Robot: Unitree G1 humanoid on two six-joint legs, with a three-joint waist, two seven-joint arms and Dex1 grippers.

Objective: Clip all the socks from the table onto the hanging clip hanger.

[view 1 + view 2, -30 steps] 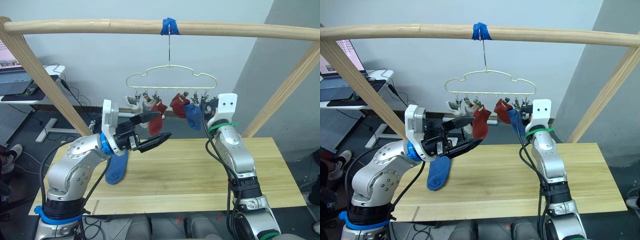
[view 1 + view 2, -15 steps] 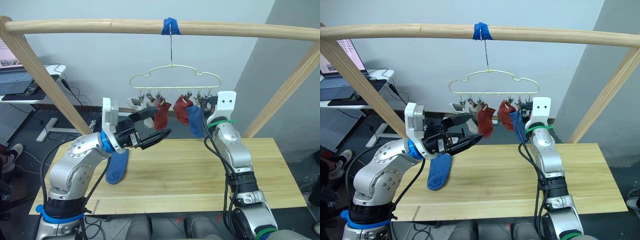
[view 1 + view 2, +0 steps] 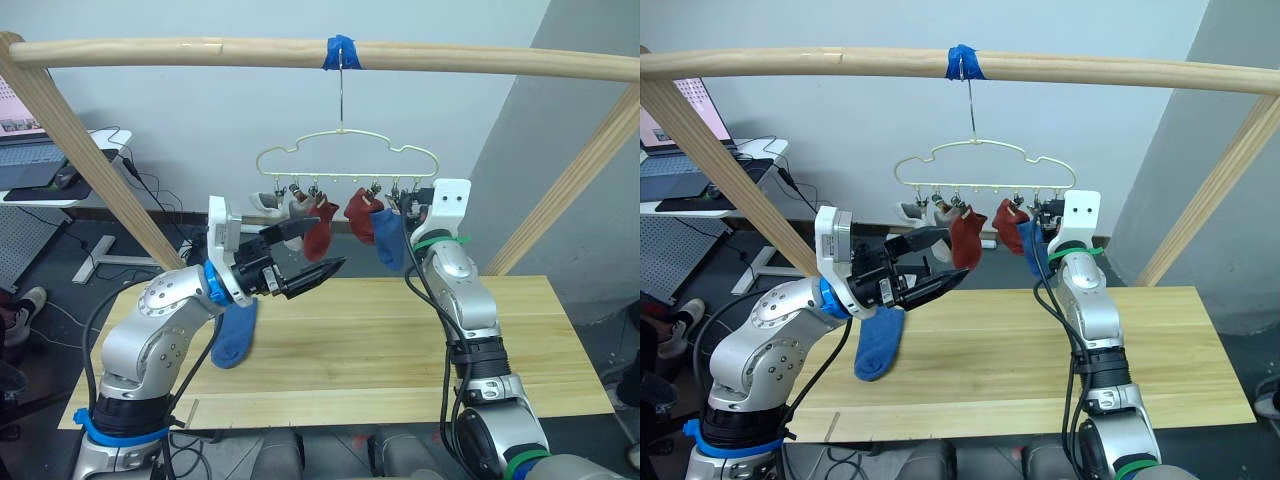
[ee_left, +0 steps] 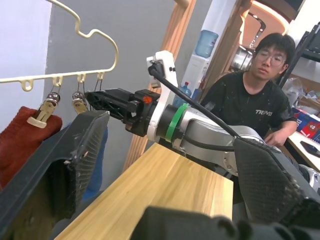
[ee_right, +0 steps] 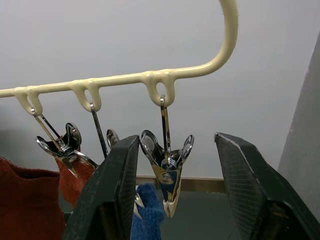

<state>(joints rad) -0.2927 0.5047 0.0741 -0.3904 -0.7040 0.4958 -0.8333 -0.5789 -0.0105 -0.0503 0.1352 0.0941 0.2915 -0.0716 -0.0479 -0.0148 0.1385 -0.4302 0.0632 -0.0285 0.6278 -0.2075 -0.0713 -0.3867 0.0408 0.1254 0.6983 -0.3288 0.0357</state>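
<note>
The pale clip hanger (image 3: 345, 152) hangs by its hook from the rail. Two grey socks (image 3: 280, 207), two red socks (image 3: 320, 225) and one blue sock (image 3: 387, 240) hang from its clips. Another blue sock (image 3: 232, 335) lies on the table (image 3: 400, 350), at its left edge. My left gripper (image 3: 322, 247) is open and empty above that sock, in front of the hanging socks. My right gripper (image 5: 176, 145) is open at the hanger's right end. Its fingers (image 5: 117, 195) stand on either side of the last metal clip (image 5: 167, 180), not touching it. The hung blue sock (image 5: 147, 217) is just beside that clip.
A thick wooden rail (image 3: 200, 50) with blue tape (image 3: 340, 50) spans the top. Slanted posts (image 3: 90, 160) stand at both sides. A white desk with a laptop (image 3: 40, 170) is far left. A person (image 4: 250, 100) sits beyond the table's right end.
The hanger with its socks swung slightly to the right and partly back. My right gripper stayed at the hanger's right end. My left gripper barely moved.
</note>
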